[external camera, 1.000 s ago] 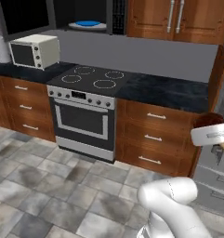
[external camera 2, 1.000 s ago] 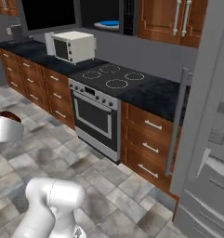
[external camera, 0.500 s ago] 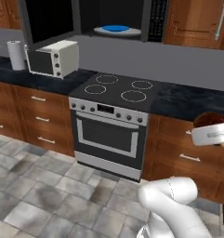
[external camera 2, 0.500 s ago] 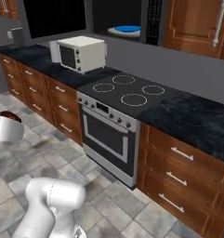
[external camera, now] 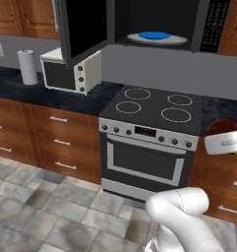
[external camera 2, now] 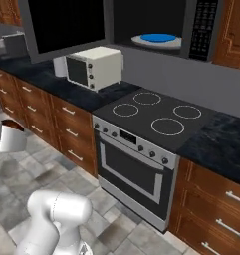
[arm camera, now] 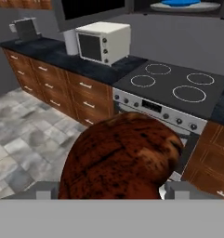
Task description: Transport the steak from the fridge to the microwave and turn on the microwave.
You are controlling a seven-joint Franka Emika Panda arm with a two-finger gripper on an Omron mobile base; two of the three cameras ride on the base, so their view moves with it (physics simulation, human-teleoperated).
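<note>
We have the steak clamped in our gripper; the open microwave is ahead, with loading and starting left.

Steak is showing dark reddish-brown with black mottling. Microwave is presenting a black cavity, grey turntable plate bearing a blue disc. Small oven is showing cream. Stove is appearing black with white rings; cabinets reddish-brown wood; floor mottled grey tile.
</note>
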